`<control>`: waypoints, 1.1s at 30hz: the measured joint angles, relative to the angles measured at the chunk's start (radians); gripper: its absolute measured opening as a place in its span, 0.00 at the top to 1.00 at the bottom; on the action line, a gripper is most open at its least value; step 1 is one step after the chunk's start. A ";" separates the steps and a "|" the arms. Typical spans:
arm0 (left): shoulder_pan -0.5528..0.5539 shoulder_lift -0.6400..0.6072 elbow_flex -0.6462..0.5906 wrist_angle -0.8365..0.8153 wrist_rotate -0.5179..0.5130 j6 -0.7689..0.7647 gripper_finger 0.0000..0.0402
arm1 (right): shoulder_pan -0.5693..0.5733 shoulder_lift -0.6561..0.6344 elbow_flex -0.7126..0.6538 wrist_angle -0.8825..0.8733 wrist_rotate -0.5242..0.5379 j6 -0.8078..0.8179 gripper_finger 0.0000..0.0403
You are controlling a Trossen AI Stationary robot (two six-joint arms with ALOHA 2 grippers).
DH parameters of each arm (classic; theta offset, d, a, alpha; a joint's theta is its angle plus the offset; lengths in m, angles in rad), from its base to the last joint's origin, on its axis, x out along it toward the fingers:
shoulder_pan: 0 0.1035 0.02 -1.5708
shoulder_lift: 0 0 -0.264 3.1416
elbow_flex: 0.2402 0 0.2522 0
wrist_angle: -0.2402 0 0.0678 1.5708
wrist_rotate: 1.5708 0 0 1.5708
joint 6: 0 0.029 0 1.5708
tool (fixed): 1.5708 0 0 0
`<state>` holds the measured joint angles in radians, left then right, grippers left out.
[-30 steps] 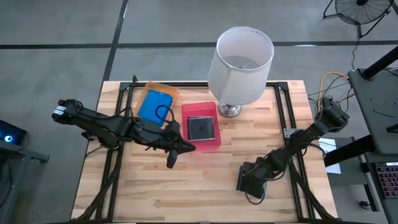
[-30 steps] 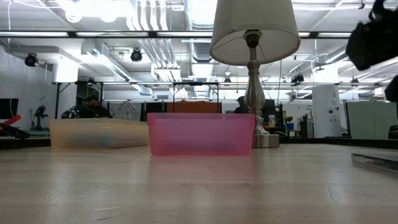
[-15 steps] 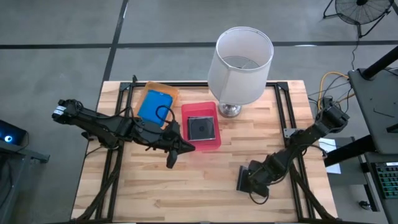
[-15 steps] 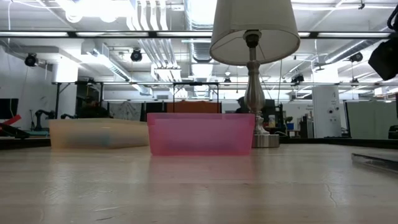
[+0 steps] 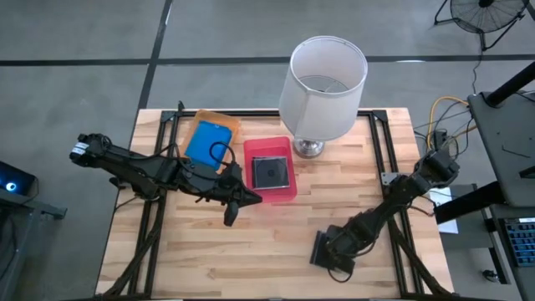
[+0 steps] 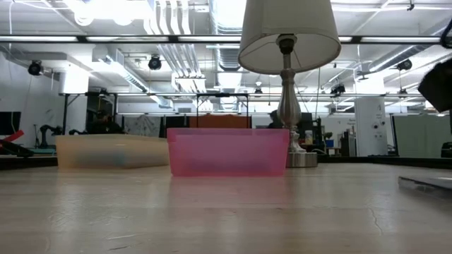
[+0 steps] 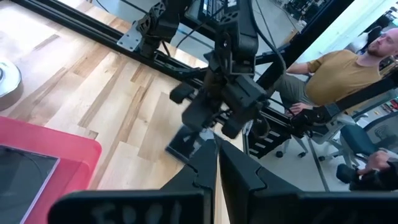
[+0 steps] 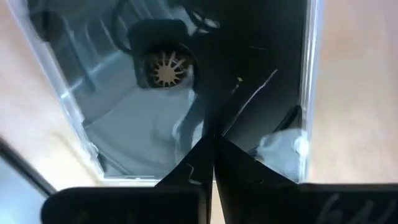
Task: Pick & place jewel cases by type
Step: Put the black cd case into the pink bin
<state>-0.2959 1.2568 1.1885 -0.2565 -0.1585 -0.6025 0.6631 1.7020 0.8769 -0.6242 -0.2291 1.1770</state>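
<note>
The right tool [image 5: 328, 249] hangs low over the near right part of the surface [image 5: 276, 259], its fingers [image 8: 186, 171] pressed together into a single point. Directly beneath that point lies a dark clear case [image 8: 180, 81], flat on the wood, its round hub showing through the lid; whether the fingertips touch the lid cannot be told. In the high view the case shows only as a dark edge poking out from under the tool, and in the low view it is a thin flat strip [image 6: 426, 183] at the right edge. The left tool [image 5: 230, 216] is also closed and holds nothing; it hovers near the middle of the surface, just in front of the pink tray [image 5: 269, 194], well apart from the right tool. In the left wrist view the right arm and the case under it [image 7: 183, 144] show farther off across the wood. The pink tray sits near the middle toward the far edge and holds a dark square case [image 5: 271, 172] lying flat. Just beside it, toward the far left corner, the orange tray [image 5: 224, 123] holds a blue case [image 5: 207, 142]. A lamp [image 5: 326, 79] with a white shade stands at the far edge, just right of the pink tray. A person [image 7: 339, 68] sits beyond the surface.
</note>
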 joint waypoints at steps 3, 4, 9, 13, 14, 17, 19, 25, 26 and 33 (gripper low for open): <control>0.000 0.000 0.000 0.001 0.000 0.000 1.00 | -0.004 0.014 0.036 0.017 0.034 -0.031 0.98; 0.000 0.000 0.000 0.001 0.000 0.000 1.00 | -0.006 0.014 0.048 0.017 0.064 -0.037 0.98; 0.000 0.000 0.000 0.001 0.000 0.000 1.00 | -0.025 0.012 0.095 0.009 0.197 -0.056 0.98; 0.000 0.000 0.000 0.001 0.000 -0.006 1.00 | -0.039 0.012 0.127 0.006 0.191 -0.056 0.98; 0.000 0.000 0.000 0.001 0.000 -0.010 1.00 | -0.039 0.010 0.139 0.000 0.190 -0.056 0.98; 0.000 0.000 0.000 0.001 0.000 -0.016 1.00 | -0.037 -0.002 0.192 -0.044 0.184 -0.059 0.98; 0.000 0.000 0.000 0.001 0.000 -0.016 1.00 | -0.037 -0.010 0.239 -0.091 0.184 -0.065 0.98; 0.000 0.000 0.000 -0.006 0.000 -0.008 1.00 | -0.038 -0.021 0.376 -0.194 0.237 -0.086 0.98; 0.000 0.000 0.000 -0.008 0.000 -0.002 1.00 | -0.037 -0.024 0.390 -0.192 0.247 -0.093 0.98; 0.000 0.000 0.000 -0.023 0.000 0.009 1.00 | -0.038 -0.027 0.474 -0.188 0.312 -0.129 0.98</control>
<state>-0.2962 1.2564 1.1885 -0.2790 -0.1585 -0.5938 0.6255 1.6752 1.3514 -0.8122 0.0832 1.0484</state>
